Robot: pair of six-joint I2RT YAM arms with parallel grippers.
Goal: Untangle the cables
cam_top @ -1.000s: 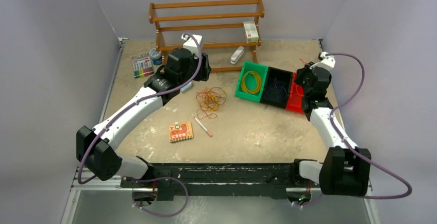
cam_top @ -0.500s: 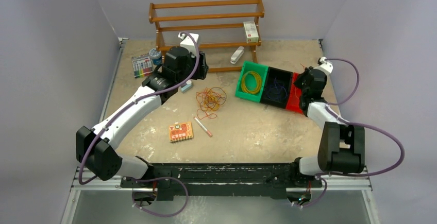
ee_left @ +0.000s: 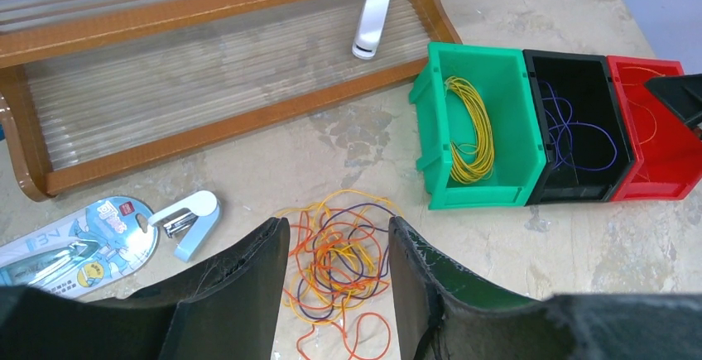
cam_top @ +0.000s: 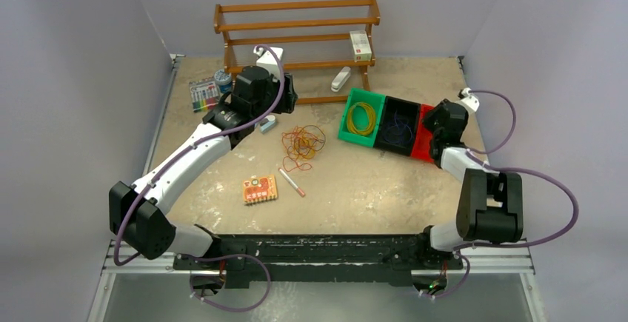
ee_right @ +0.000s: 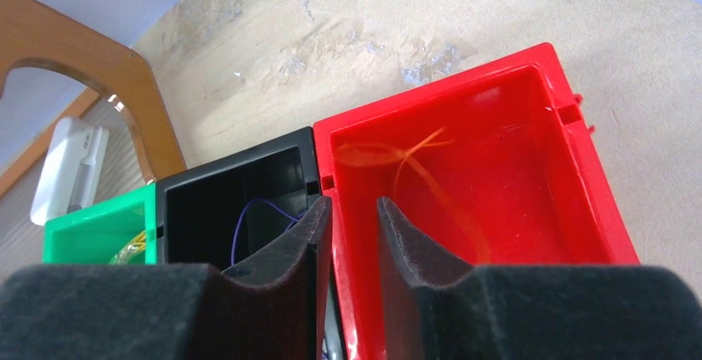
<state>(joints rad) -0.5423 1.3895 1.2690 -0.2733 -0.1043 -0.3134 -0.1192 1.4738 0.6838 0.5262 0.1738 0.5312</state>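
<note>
— Mottled beige tabletop (cam_top: 385,189) is filling the overhead view, and a wooden rack (cam_top: 296,22) is standing at its far edge. Where is the tangle of cables (cam_top: 302,144) lying?

— It's lying loose near the middle of the table, with yellow, orange and dark strands looping through one another. The left arm (cam_top: 192,155) is reaching out, and its wrist is hanging near the tangle, on its far left side. The right arm (cam_top: 463,166) is folding back, and its wrist is hovering at the red bin (cam_top: 422,144), the end one of three bins in a row.

— A pen (cam_top: 291,181) is lying just in front of the tangle, with an orange card (cam_top: 260,189) beside it. What is the left wrist camera showing?

— The left gripper (ee_left: 338,236) is standing well open and holding nothing. The tangle is showing on the table beyond the gap between its fingers. A green bin (ee_left: 476,194) is holding a yellow coil (ee_left: 472,132). The black bin (ee_left: 579,193) touching it is holding a thin blue cable (ee_left: 579,132), and the red one is sitting against that. A stapler (ee_left: 186,219) is lying off to the left.

— And the right wrist camera?

— The right gripper (ee_right: 349,207) is hanging over the wall where the black and red bins are meeting. Its fingers are parting only narrowly, and nothing is sitting between them. An orange strand (ee_right: 414,161) is lying inside the red bin.
</note>
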